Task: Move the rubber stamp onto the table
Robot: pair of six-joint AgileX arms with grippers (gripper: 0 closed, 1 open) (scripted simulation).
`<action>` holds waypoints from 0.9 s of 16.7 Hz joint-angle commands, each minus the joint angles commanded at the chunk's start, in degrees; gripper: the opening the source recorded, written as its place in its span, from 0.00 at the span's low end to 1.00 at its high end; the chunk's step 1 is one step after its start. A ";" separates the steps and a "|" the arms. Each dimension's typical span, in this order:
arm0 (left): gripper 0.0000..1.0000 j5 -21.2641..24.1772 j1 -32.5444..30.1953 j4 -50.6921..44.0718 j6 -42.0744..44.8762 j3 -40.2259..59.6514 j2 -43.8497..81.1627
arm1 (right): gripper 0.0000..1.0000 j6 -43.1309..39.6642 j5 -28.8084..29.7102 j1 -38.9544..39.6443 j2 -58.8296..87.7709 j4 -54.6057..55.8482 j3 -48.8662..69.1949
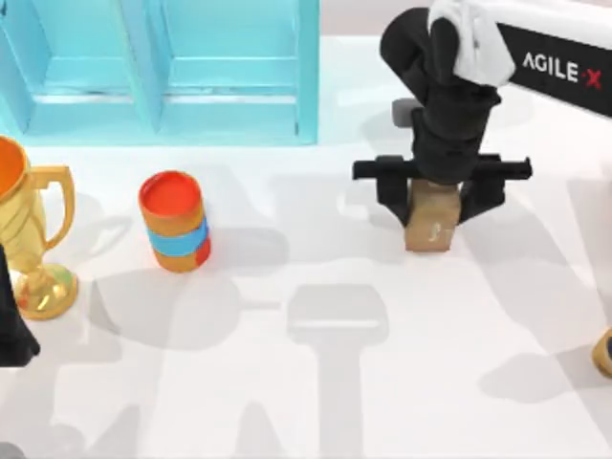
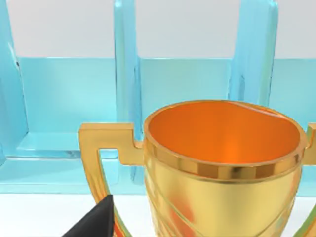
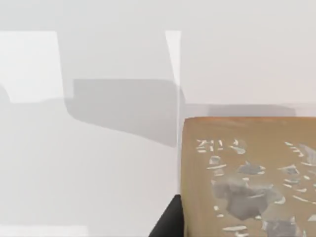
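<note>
Rubber stamp: a tan-brown block standing on the white table, right of centre and nearer the far edge than the near one, with a small pale mark on the face turned to the near edge. The right gripper comes down on it from above, its black fingers set close against the block's two sides and closed on it. In the right wrist view the rubber stamp shows a tan face flecked with pale and grey marks, a dark fingertip at its edge, and the bare table with grey shadows beyond.

Near the table's left edge stands a gold trophy cup, orange inside, with the left arm parked just beside it at the near left; whether its gripper is open cannot be told. An orange cylinder with a blue band stands to the trophy's right, apart from it.

Along the far edge, at the left, a turquoise shelf unit rises; the left wrist view shows the trophy cup in front of the shelf's upright dividers.
</note>
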 joint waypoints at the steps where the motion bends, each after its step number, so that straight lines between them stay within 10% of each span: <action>1: 1.00 0.00 0.00 0.00 0.00 0.00 0.00 | 0.23 0.00 0.00 0.00 0.00 0.00 0.00; 11: 1.00 0.00 0.00 0.00 0.00 0.00 0.00 | 0.98 0.00 0.00 0.00 0.00 0.00 0.00; 15: 1.00 0.00 0.00 0.00 0.00 0.00 0.00 | 1.00 0.00 0.00 0.00 0.00 0.00 0.00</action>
